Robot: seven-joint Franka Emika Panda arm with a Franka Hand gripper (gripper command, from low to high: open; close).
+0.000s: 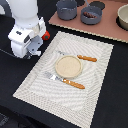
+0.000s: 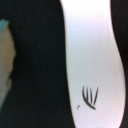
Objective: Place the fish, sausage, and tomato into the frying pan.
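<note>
In the wrist view the white fish [image 2: 90, 55] fills much of the picture, very close, with thin black fin lines near one end. No finger shows there. In the exterior view my white gripper [image 1: 33, 51] hangs low over the black table just left of the striped placemat [image 1: 97, 72], and the fish is hidden under it. I cannot tell how the jaws stand. The red-orange tomato [image 1: 46, 35] lies just behind the hand, partly hidden. The frying pan [image 1: 91, 21] stands at the back. A reddish-brown shape inside it looks like the sausage [image 1: 90, 15].
A taller blue-grey pot [image 1: 66, 10] stands at the exterior view's left of the pan, and a beige bowl [image 1: 123, 17] at its right, all on a brown board. A beige plate [image 1: 67, 66], a knife [image 1: 86, 58] and a fork [image 1: 70, 82] lie on the placemat.
</note>
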